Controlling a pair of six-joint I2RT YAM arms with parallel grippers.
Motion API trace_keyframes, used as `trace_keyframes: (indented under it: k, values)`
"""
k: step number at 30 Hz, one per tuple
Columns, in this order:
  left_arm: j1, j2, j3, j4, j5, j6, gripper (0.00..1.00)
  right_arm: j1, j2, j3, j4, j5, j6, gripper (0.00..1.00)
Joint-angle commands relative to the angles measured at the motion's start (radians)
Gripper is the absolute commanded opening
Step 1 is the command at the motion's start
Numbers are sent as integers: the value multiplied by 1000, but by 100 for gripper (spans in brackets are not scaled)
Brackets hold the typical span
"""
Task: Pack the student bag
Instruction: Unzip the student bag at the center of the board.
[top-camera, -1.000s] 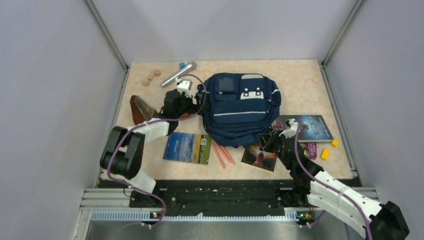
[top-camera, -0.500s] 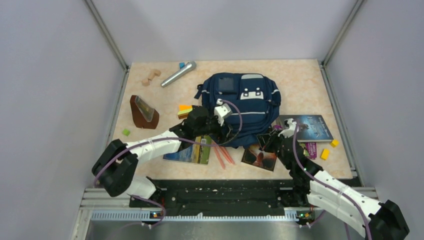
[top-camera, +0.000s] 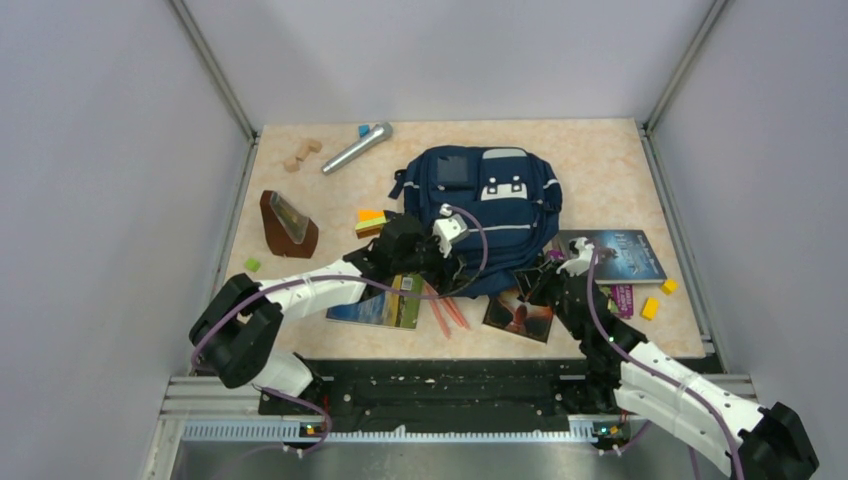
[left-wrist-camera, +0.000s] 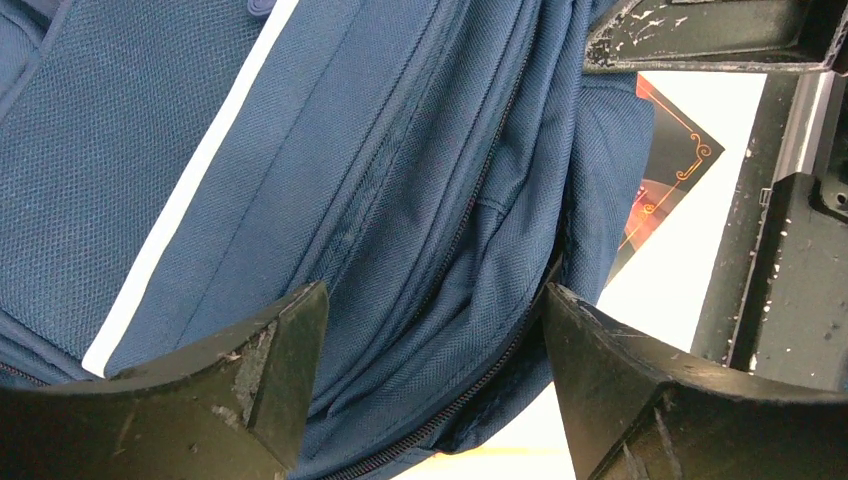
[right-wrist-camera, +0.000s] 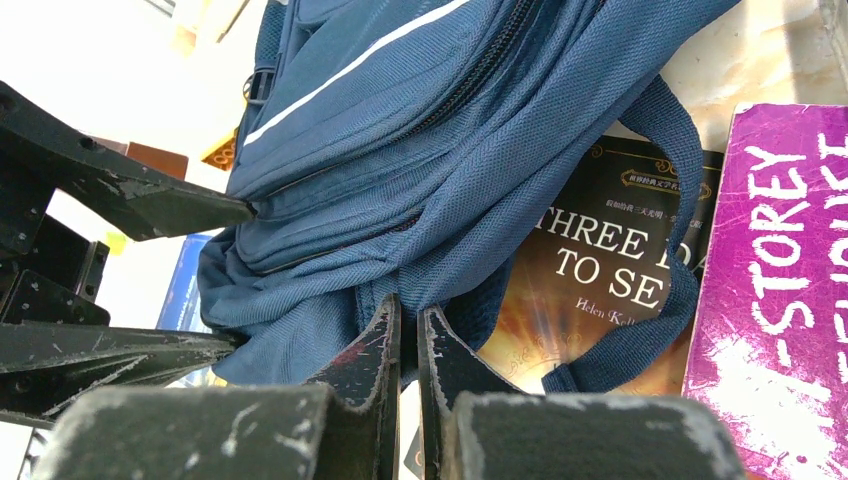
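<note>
Since my left gripper (left-wrist-camera: 430, 330) has swung over, released, a zip of the student bag (left-wrist-camera: 300, 180) lies between its jaws; my right gripper (right-wrist-camera: 408, 330) pinches the hem just ahead, so unzipping looks next

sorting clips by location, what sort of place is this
Probably a robot lab test cell: plain grey walls box in a small tabletop, and two robot arms are bolted to a metal rail.

Purple book (right-wrist-camera: 770, 280): "-STOREY"; dark book (right-wrist-camera: 600, 270): "THREE"
</note>
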Motion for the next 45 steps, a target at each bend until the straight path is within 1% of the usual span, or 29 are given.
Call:
trace_keyframes:
  k: [1,3,5,6,7,8,9,10,14,18,20,22,26,28,29,31,32,33,36,37,45]
  values:
    - [-16,-18,24,0,-33,49,83,-8,-23,20,96,-7,-6,0]
    - [-17,-10,29,-14,-68,56,79,-8,-24,22,96,-9,-4,0]
    - [-18,-8,35,-16,-92,56,71,-8,-26,22,96,-10,-4,0]
    - [-18,-10,34,-10,-100,54,64,-9,-28,21,95,-9,-4,0]
    - [-18,-13,32,2,-112,49,54,-8,-29,20,94,-10,-4,0]
    - [-18,-19,29,14,-122,44,48,-9,-30,20,94,-8,-2,0]
    - [-18,-26,27,23,-130,42,44,-9,-31,20,92,-8,-2,0]
    - [-18,-34,23,35,-138,37,44,-9,-31,19,91,-7,-2,0]
    - [-18,-61,18,75,-142,19,44,-9,-30,14,90,-2,-2,0]
    - [-18,-60,33,78,-166,14,40,-8,-31,10,87,-3,0,0]
    - [-18,-55,37,77,-180,13,40,-9,-31,9,85,-5,2,0]
    - [-18,-52,40,77,-178,12,44,-8,-30,9,85,-6,2,0]
    - [-18,-39,41,84,-162,10,49,-8,-31,8,85,-5,1,0]
    - [-18,-33,44,83,-163,9,57,-8,-31,8,85,-5,1,0]
    - [-18,-31,45,82,-165,9,64,-8,-31,8,85,-6,1,0]
    - [-18,-26,48,79,-164,8,68,-8,-30,9,85,-7,0,0]
    - [-18,-27,48,79,-165,8,68,-8,-30,9,84,-7,0,0]
    - [-18,-27,47,80,-167,7,66,-8,-31,9,84,-7,0,0]
    - [-18,-38,41,89,-175,5,54,-8,-30,9,82,-7,0,0]
    - [-18,-42,38,94,-176,5,53,-8,-31,9,82,-8,0,0]
    - [-18,-65,32,103,-164,-6,52,-8,-30,6,85,-10,3,0]
